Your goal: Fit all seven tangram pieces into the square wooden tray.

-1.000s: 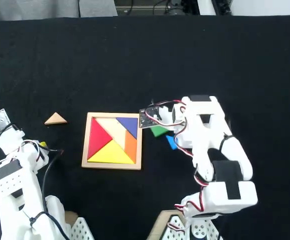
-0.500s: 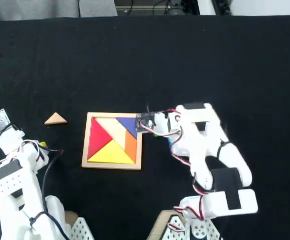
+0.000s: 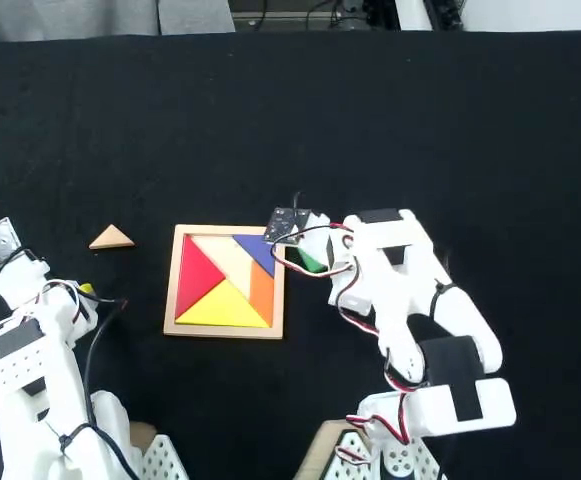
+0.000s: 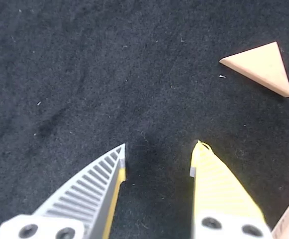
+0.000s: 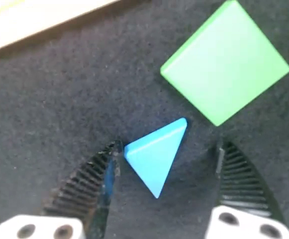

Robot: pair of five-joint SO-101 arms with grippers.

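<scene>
Tangram work centred on the small blue triangle (image 5: 154, 157), which lay flat on the black cloth (image 3: 420, 120) just beside the green square (image 5: 226, 89) and near the square wooden tray (image 3: 225, 331). The right gripper (image 5: 169, 148) hung over it, claw spread wide and holding nothing, with the triangle between its fingers (image 5: 92, 184). To grip well, I judged, the claw should sink to the cloth and close squarely across the triangle's flat sides (a skewed pinch would likely spin so thin a piece away) without nudging the green square. In the tray sat a red piece (image 3: 198, 280), a yellow piece (image 3: 225, 308), an orange piece (image 3: 262, 290) and a dark blue piece (image 3: 257, 248), around a pale patch (image 3: 228, 260) that looked like the gap left to fill. To the left of the tray lay a tan triangle (image 4: 261, 67), with the left gripper (image 4: 161, 147) near it, open and empty.
</scene>
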